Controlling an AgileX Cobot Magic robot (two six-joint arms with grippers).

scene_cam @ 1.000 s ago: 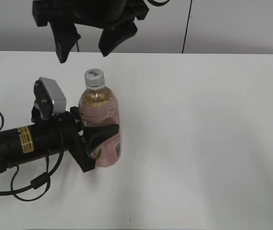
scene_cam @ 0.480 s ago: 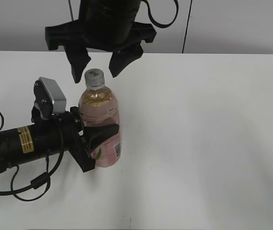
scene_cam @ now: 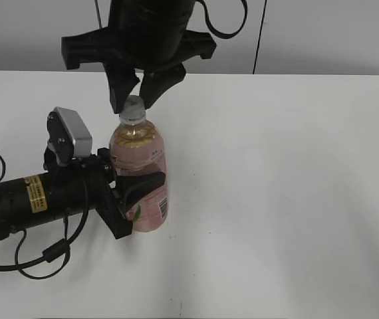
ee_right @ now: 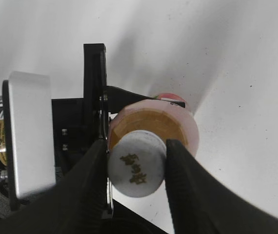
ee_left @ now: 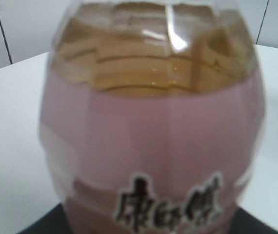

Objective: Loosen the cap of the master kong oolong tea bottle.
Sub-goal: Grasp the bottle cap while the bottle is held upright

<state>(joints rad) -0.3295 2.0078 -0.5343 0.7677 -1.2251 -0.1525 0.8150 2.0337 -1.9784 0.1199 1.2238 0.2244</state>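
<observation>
The master kong oolong tea bottle (scene_cam: 139, 166) stands upright on the white table, amber tea above a pink label. It fills the left wrist view (ee_left: 153, 131). My left gripper (scene_cam: 133, 196) is shut on the bottle's lower body from the left. The white cap (scene_cam: 131, 106) sits on the bottle's neck. My right gripper (scene_cam: 133, 100) comes down from above, and its two fingers press on either side of the cap. In the right wrist view the cap (ee_right: 137, 163), with a dark mark on top, sits tight between the right gripper's (ee_right: 136, 163) fingers.
The white table (scene_cam: 289, 186) spreads to the right and front of the bottle. A grey wall with a dark vertical seam (scene_cam: 260, 36) stands behind. The left arm's cable (scene_cam: 43, 256) lies on the table at the front left.
My right gripper came down from above the bottle and its fingers closed in on the cap. The bottle and left arm have not moved.
</observation>
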